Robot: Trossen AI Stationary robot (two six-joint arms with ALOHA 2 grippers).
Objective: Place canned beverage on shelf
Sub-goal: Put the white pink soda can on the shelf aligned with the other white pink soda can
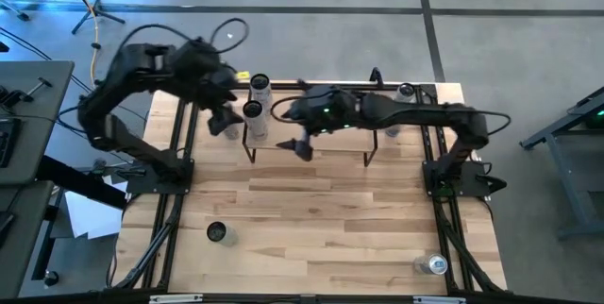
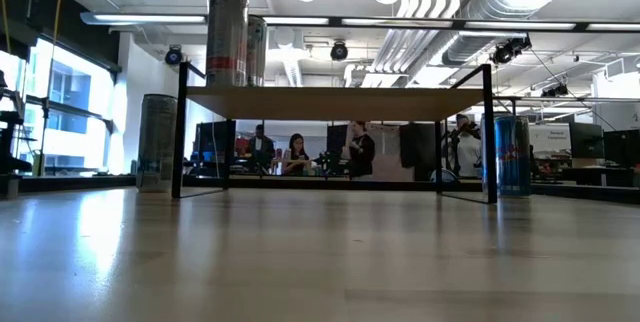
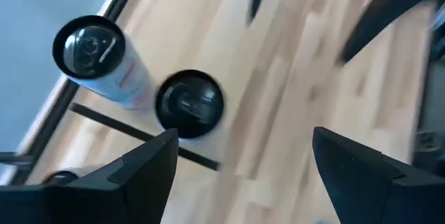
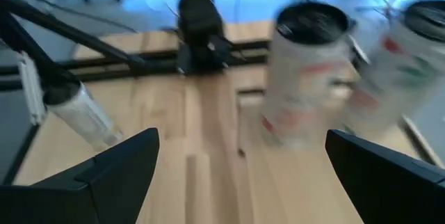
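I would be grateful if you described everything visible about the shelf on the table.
The shelf is a low rack with a plain light wood top on thin black metal legs, standing level near the table's far edge. Two upright cans stand at one end of its top, towards the left arm. The space beneath looks open. Neither gripper touches it.

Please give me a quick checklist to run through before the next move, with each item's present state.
1. Left gripper empty with jaws open: ok.
2. Right gripper empty with jaws open: ok.
3. Two cans standing upright at the shelf's left end: ok.
4. Free room on the shelf top for more cans: ok.
5. Cans left on the table to pick: ok, one near the front left, one near the front right, one on each side of the shelf.
6. Which can to pick next: cannot tell.
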